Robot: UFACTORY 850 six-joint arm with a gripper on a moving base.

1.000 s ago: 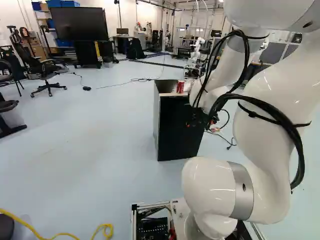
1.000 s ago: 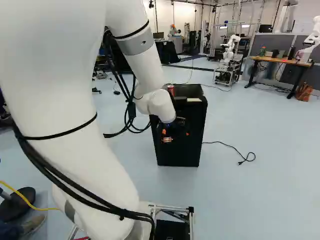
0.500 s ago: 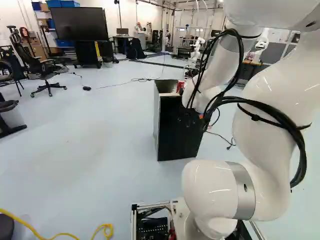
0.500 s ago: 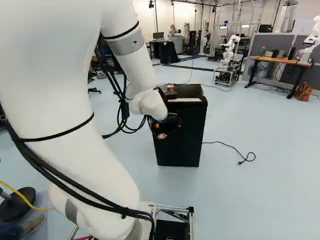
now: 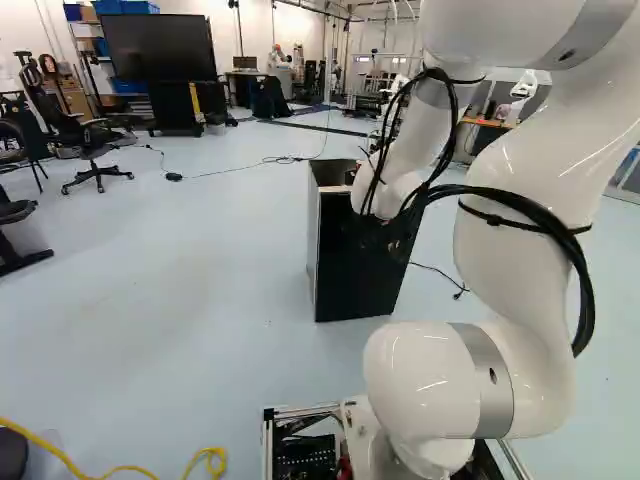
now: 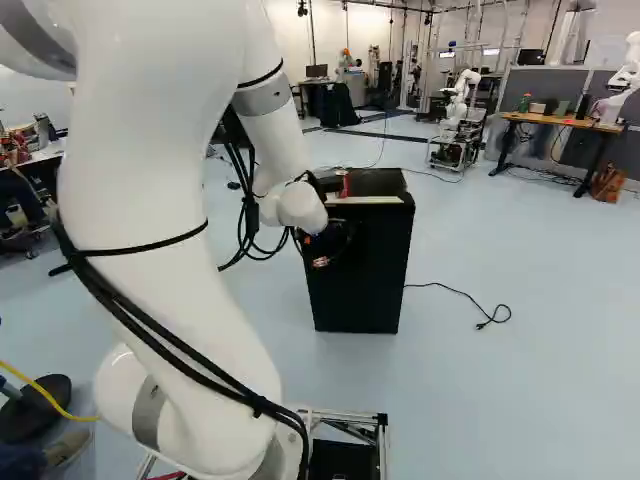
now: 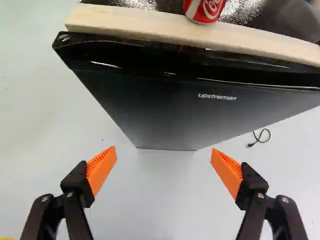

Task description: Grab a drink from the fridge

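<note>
The gripper (image 6: pixel 322 256) is in front of the black fridge (image 6: pixel 372 280), near its upper part, in the right base view. In the wrist view the gripper (image 7: pixel 164 159) stands wide open with nothing between its orange pads. The dark fridge door (image 7: pixel 185 112) lies ahead of it and looks closed. A red drink can (image 7: pixel 204 10) stands on top of the fridge, against a pale strip (image 7: pixel 150 25) along the front edge. The arm's wrist hides that can in the left base view; only a bit of red shows in the right one.
A cable (image 6: pixel 460 300) lies on the floor right of the fridge. Farther back are another robot (image 6: pixel 458 100) on a frame and a wooden table (image 6: pixel 560 122). An office chair (image 5: pixel 90 140) and a large screen (image 5: pixel 160 47) stand at the left. Yellow cable (image 5: pixel 120 468) lies near the base.
The arm's wrist has shifted left in both base views, now covering the can in the left one. The upper arm has swung across too. The base and fridge have stayed put.
</note>
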